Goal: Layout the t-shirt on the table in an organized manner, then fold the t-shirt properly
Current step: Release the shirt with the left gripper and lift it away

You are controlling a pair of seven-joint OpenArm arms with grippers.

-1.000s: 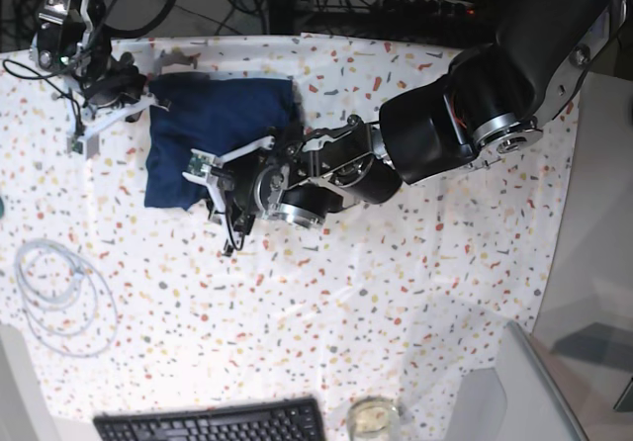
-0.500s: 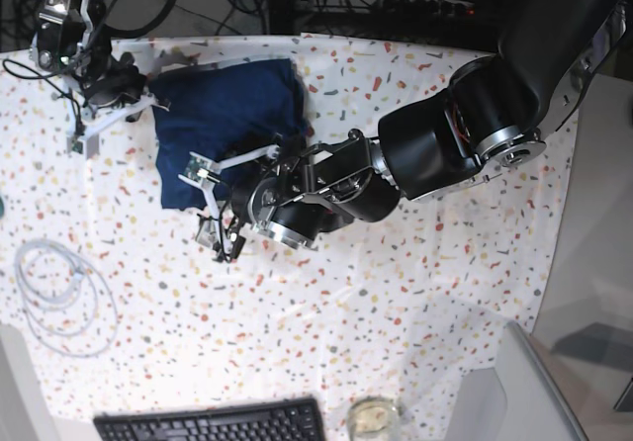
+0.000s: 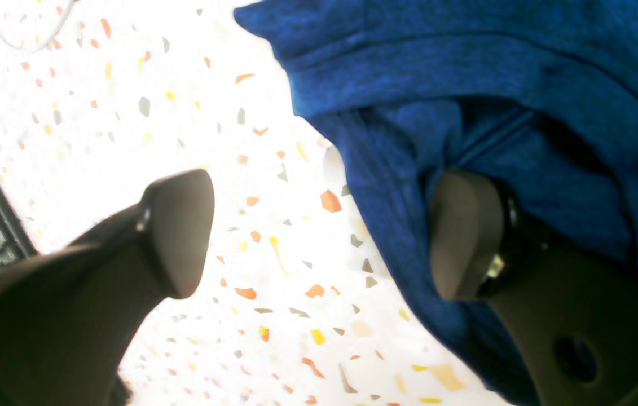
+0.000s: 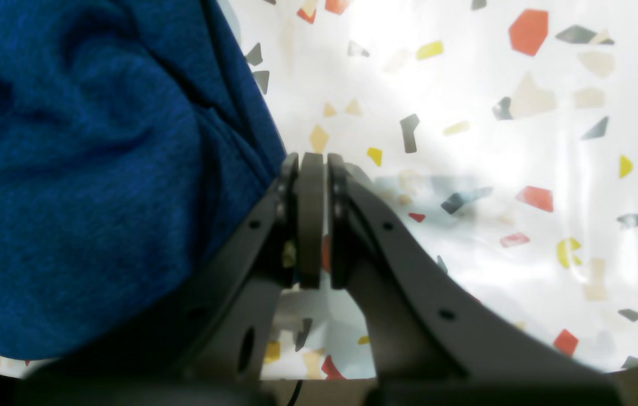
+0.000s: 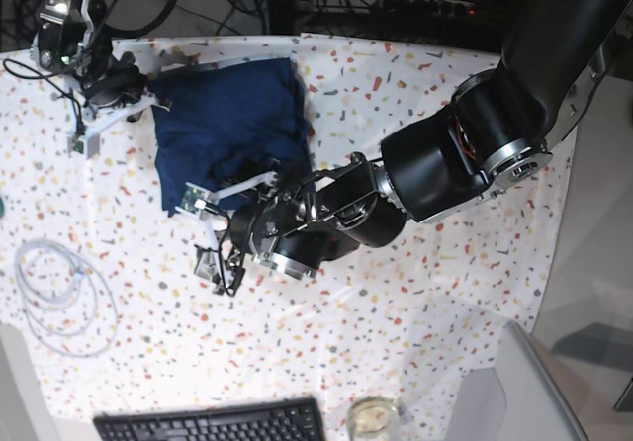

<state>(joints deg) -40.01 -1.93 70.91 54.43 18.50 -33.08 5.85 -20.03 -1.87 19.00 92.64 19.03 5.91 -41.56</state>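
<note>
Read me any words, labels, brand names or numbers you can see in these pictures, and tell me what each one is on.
None can be read.
t-shirt: plain navy, no print or tag showing.
table: only coloured flecks, no lettering.
keyboard: key legends too small to read.
Arms: no legible markings.

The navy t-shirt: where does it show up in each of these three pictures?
Base view: t-shirt lies upper left of centre on the speckled table.
Left wrist view: fills the upper right.
Right wrist view: fills the left side.
Shared landmark: the table's coloured flecks beside the shirt's edge.
</note>
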